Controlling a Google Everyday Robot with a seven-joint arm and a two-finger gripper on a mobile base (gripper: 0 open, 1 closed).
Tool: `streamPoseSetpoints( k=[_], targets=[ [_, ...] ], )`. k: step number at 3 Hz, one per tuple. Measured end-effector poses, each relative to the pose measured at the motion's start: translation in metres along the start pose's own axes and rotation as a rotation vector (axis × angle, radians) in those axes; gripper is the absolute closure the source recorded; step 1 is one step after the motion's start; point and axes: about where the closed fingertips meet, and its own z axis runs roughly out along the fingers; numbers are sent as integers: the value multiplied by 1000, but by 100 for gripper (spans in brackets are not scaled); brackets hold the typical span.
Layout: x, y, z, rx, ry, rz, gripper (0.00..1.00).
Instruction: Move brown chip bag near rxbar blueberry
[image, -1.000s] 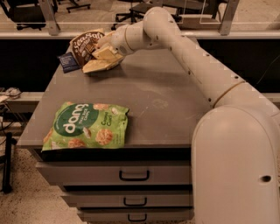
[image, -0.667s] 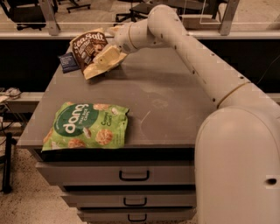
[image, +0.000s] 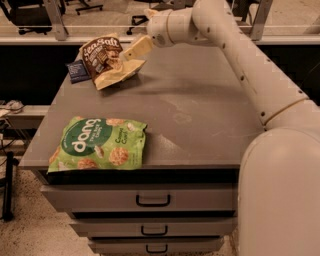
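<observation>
The brown chip bag (image: 106, 61) lies at the table's far left, its dark "Sea Salt" top tilted up and its cream lower part toward me. The rxbar blueberry (image: 77, 70), a small dark navy wrapper, lies flat just left of the bag, touching or nearly touching it. My gripper (image: 136, 35) hovers just right of and above the bag's upper right corner. It is open and holds nothing. One cream finger (image: 136, 48) points down toward the bag.
A larger green "dang" bag (image: 100, 144) lies at the table's (image: 200, 115) front left edge. My arm (image: 250, 65) crosses the right side of the table from the base at front right. Drawers (image: 150, 200) sit below the front edge. Office chairs stand behind the table.
The bag was dragged slightly left toward the navy bar and now rests on the table. My gripper has let go of it and drawn back up and to the right.
</observation>
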Motion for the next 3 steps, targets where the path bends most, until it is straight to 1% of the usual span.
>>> streamPoseSetpoints(
  k=[1, 2, 3],
  targets=[
    [-5, -29, -61, 62, -39, 22, 0],
    [3, -52, -133, 116, -24, 22, 0],
    [3, -52, -133, 116, -24, 22, 0]
  ],
)
